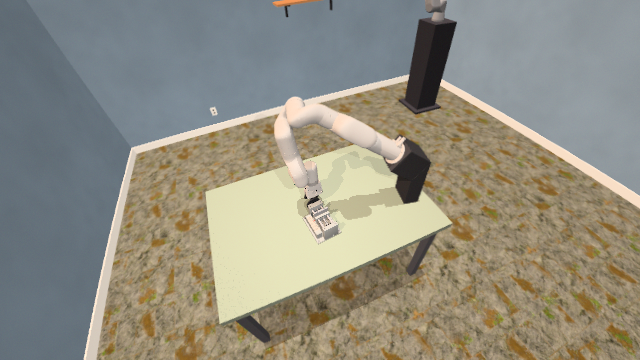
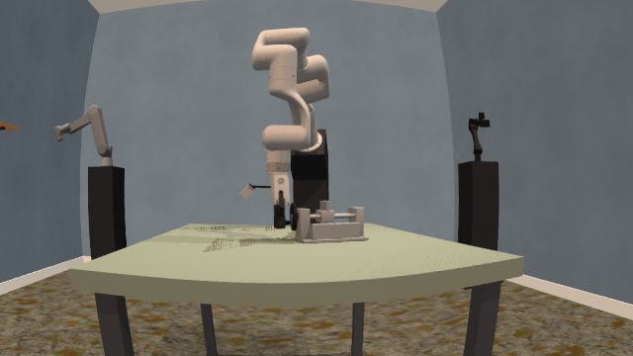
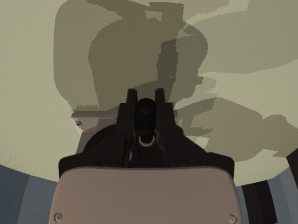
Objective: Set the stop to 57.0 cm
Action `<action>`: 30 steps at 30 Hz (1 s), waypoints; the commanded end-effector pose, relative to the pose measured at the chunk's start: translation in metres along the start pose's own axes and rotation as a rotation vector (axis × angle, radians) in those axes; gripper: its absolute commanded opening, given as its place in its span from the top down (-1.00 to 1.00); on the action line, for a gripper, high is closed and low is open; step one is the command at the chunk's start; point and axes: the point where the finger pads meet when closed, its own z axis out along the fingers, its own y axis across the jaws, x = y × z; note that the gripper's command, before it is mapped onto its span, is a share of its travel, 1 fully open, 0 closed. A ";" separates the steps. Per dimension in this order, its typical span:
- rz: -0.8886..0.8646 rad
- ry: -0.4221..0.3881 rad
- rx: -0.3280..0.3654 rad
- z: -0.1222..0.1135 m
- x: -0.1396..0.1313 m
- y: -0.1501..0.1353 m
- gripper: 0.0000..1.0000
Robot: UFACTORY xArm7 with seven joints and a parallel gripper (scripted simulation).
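A small grey screw-driven stop fixture [image 1: 322,225] stands near the middle of the pale green table; it also shows in the exterior view [image 2: 330,225]. A grey stop block [image 2: 324,213] sits on its lead screw between the end plates. A dark handwheel [image 2: 292,216] is at the fixture's end nearest the arm. My gripper [image 2: 280,218] points down beside that end and is shut on the handwheel's black handle. In the wrist view my dark fingers close on a dark knob [image 3: 145,129]; most of the rest of the fixture is hidden there.
My black base pedestal [image 1: 412,172] stands at the table's far right edge. Black pedestals with small arm models stand on the floor beyond the table [image 2: 105,208] [image 2: 478,198]. A wrist-camera marker [image 2: 245,191] sticks out beside my gripper.
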 end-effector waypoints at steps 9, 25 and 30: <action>0.001 0.002 -0.002 -0.014 0.000 0.007 0.88; 0.001 0.002 -0.002 -0.044 0.000 -0.006 0.88; 0.001 0.002 -0.002 -0.048 0.000 -0.030 0.88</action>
